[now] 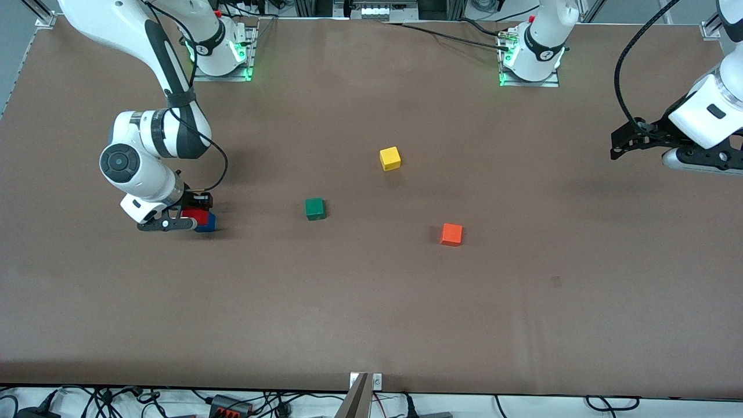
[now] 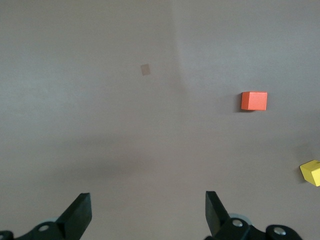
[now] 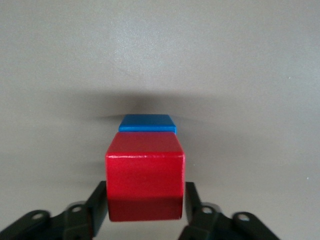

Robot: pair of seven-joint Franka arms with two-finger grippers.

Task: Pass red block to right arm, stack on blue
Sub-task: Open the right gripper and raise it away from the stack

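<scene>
The red block (image 1: 195, 217) (image 3: 145, 175) sits on top of the blue block (image 1: 209, 223) (image 3: 147, 123) near the right arm's end of the table. Only a strip of the blue block shows under it. My right gripper (image 1: 191, 213) (image 3: 145, 206) is down around the red block. Its fingers (image 3: 98, 202) stand on either side of the block, slightly parted from its faces, so the gripper is open. My left gripper (image 1: 615, 145) (image 2: 147, 212) hangs open and empty above the table at the left arm's end.
A green cube (image 1: 314, 208) lies mid-table, with a yellow cube (image 1: 390, 158) (image 2: 311, 172) farther from the front camera. An orange cube (image 1: 451, 234) (image 2: 254, 100) lies nearer the camera, toward the left arm's end. A small dark mark (image 1: 556, 281) is on the table.
</scene>
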